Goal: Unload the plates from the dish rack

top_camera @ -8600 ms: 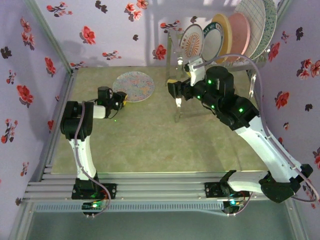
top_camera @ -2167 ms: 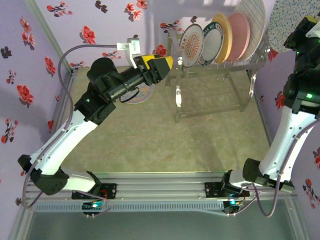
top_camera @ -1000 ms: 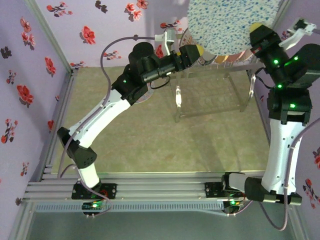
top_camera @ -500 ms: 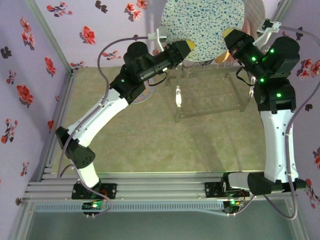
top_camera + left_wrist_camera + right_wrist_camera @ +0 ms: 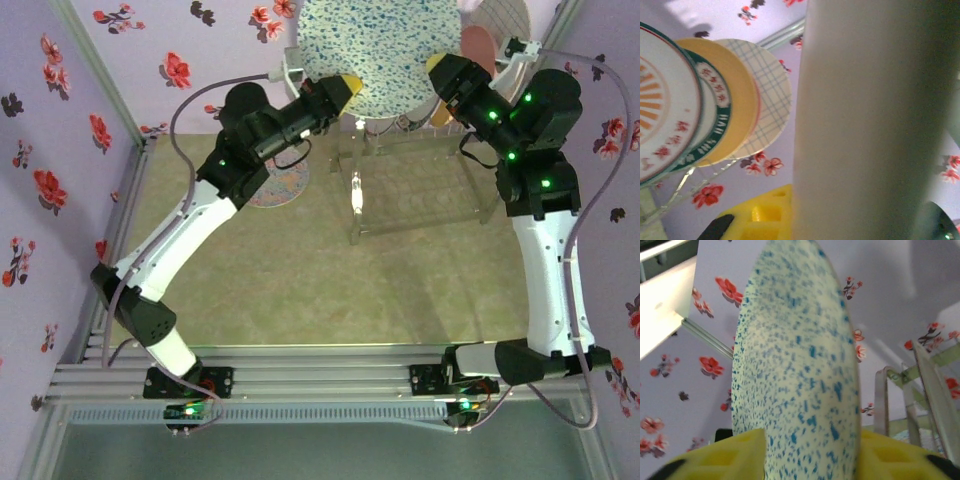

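The teal-speckled plate (image 5: pixel 375 50) hangs high in front of the dish rack (image 5: pixel 420 190), between both grippers. My right gripper (image 5: pixel 445 72) is opening at its right rim; in the right wrist view the plate (image 5: pixel 800 365) stands edge-on between the yellow fingers (image 5: pixel 730 455). My left gripper (image 5: pixel 342 92) is on its left rim, with one yellow finger (image 5: pixel 765 215) against the plate's pale back (image 5: pixel 865 125) and the other hidden. Still in the rack are the orange-sunburst plate (image 5: pixel 655 115), green-rimmed plate (image 5: pixel 710 125), yellow plate (image 5: pixel 740 100) and grid plate (image 5: pixel 770 85). The pink plate (image 5: pixel 478 45) peeks out behind.
A speckled plate (image 5: pixel 280 185) lies flat on the green table mat (image 5: pixel 300 290) at the back left, partly under my left arm. Floral walls close in the left, right and back. The rack's chrome legs (image 5: pixel 355 205) stand mid-table.
The right arm lifted the teal-speckled plate out of the rack and carried it left. The left arm rose to meet it; both grippers and the plate shifted left together.
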Motion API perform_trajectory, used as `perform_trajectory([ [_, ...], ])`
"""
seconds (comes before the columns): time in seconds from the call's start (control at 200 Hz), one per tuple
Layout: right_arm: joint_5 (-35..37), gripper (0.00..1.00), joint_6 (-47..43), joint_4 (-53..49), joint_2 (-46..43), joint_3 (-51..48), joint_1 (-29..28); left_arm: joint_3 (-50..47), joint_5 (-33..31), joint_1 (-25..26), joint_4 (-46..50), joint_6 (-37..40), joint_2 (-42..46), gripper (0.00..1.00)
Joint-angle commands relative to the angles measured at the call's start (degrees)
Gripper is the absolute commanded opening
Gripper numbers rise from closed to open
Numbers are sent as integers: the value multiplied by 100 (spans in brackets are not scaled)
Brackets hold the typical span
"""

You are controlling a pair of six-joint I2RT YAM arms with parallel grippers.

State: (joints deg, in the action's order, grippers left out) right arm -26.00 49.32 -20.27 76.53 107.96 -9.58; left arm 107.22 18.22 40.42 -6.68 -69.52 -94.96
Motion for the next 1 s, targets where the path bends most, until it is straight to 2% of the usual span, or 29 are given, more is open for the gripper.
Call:
perform_trajectory([
  [0.0,-203,55,-313,102,8,371,-97,-75,132,-371,-219,-19,257,0],
  [0.1,-220,60,-513,-45,12,392,-207,-276,296,-631,-284,-219,414,0],
  [0.28,-252,61,-1046,-391,35,444,-469,-809,493,-1220,-297,-450,798,0],
  [0.495,7,62,-2399,-900,-87,314,-1144,-1873,731,-2072,-352,-848,1191,0],
  [0.76,1311,65,-4380,-1404,-324,-153,-2454,-3145,1025,-2982,-254,-819,1497,0],
  [0.995,2169,68,-5260,-1389,-444,-755,-3172,-3955,1191,-3234,-395,-638,1273,0],
])
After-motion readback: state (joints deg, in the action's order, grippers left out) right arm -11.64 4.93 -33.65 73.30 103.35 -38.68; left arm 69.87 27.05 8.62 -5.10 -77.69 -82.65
